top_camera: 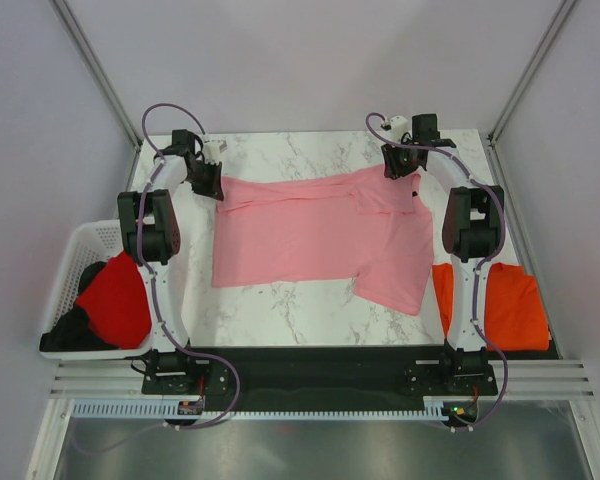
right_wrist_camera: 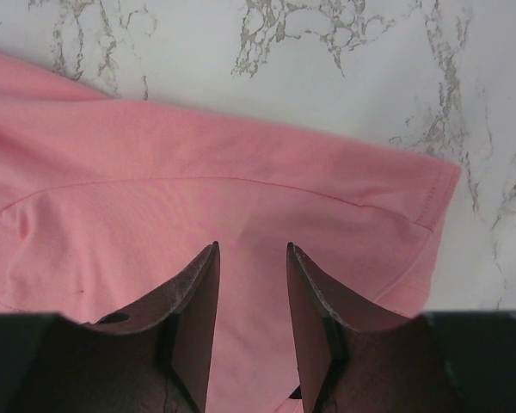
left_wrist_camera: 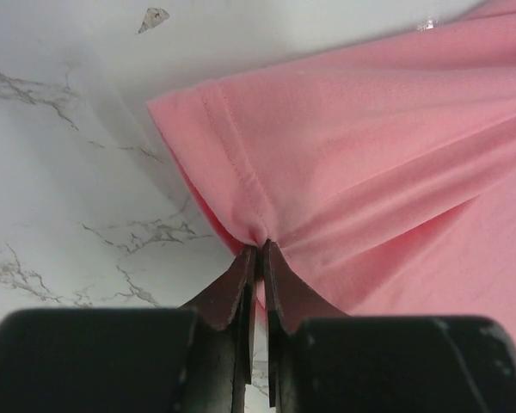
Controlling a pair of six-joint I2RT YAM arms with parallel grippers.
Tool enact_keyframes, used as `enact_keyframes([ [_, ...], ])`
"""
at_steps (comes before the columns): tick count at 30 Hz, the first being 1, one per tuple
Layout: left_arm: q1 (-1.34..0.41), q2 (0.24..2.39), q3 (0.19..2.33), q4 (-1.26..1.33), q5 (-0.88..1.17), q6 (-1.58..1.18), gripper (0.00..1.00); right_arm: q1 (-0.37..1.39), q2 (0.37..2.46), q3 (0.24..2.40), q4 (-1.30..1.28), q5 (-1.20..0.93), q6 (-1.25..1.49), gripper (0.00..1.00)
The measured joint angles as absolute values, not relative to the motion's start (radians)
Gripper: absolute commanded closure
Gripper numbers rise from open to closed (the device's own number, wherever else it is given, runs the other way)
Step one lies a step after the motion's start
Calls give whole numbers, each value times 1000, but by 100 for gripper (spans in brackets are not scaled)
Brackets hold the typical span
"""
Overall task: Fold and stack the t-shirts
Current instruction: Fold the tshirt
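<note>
The light pink t-shirt (top_camera: 320, 235) lies spread across the middle of the marble table, partly folded on its right side. My left gripper (top_camera: 212, 185) is at its far left corner, shut on the hemmed edge of the pink t-shirt (left_wrist_camera: 344, 155), which bunches at the fingertips. My right gripper (top_camera: 408, 180) is open above the shirt's far right sleeve (right_wrist_camera: 241, 215), with nothing between its fingers. The red t-shirt (top_camera: 115, 300) lies crumpled in the basket at the left. The bright orange t-shirt (top_camera: 500, 305) lies at the near right.
A white lattice basket (top_camera: 85, 245) stands at the table's left edge with dark cloth (top_camera: 65, 335) under the red shirt. Bare marble (top_camera: 280, 145) shows behind the pink shirt and in front of it. Grey walls enclose the table.
</note>
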State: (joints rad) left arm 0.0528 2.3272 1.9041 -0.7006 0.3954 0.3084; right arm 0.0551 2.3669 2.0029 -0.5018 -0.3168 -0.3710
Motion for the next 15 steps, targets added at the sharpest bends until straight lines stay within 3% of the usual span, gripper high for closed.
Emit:
enact_keyframes([
  [3, 53, 2326, 1904, -701, 395, 308, 96, 55, 2367, 2003, -502, -317, -371, 55],
  [14, 52, 2313, 1903, -702, 395, 308, 98, 55, 2367, 2003, -502, -318, -371, 55],
  [15, 51, 2311, 1903, -702, 394, 308, 94, 55, 2367, 2003, -502, -318, -371, 55],
])
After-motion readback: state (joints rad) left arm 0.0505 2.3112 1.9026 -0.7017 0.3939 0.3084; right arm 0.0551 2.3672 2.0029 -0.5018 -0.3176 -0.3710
